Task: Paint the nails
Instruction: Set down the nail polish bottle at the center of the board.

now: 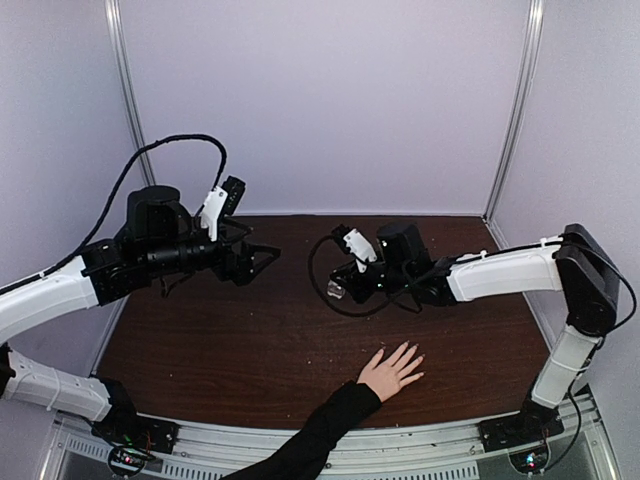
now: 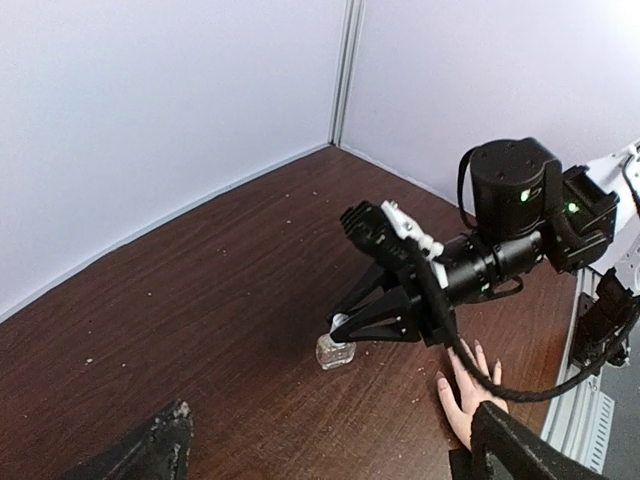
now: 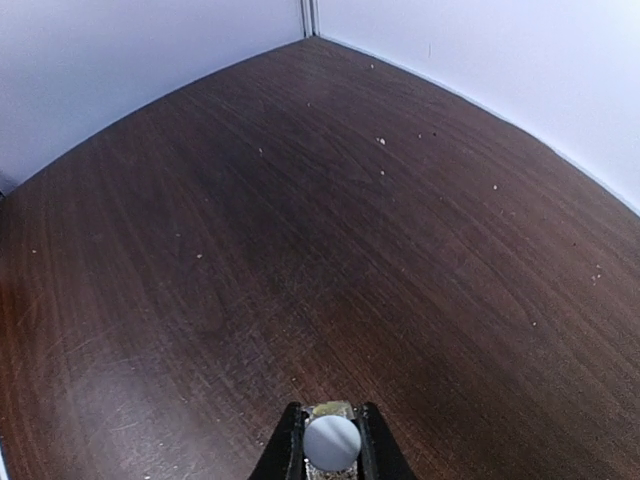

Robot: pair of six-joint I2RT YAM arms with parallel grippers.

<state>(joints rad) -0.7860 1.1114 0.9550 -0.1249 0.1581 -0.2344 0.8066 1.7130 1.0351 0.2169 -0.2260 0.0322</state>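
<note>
Bottle [image 3: 331, 440] is seen nearest, its round pale top clamped in the right gripper [image 2: 343, 323]. Body is of small, clear, squarish glass and is judged to be held up off the surface [image 1: 220, 340].

Left gripper [image 1: 263, 257] is held released, jaws spread wide with nothing between them, well apart to the left of the right gripper.

Hand [image 1: 390, 372] is laid flat, palm down, fingers [image 1: 401, 355] spread, on the near side of the right gripper and well apart from it. Black sleeve [image 1: 320, 430] trails behind. Nails [image 1: 414, 351] are noted at the tips, pointed toward that gripper; they are pale pink.

Handling, as judged:
- Nails are stiff, smooth and slightly domed, on soft living flesh. They are not to be gripped, only brushed lightly.
- Bottle is light, slippery and breakable, and is best held at the neck.

Surface is dark brown wood grain, matt, specked with pale crumbs [image 3: 381, 141].
</note>
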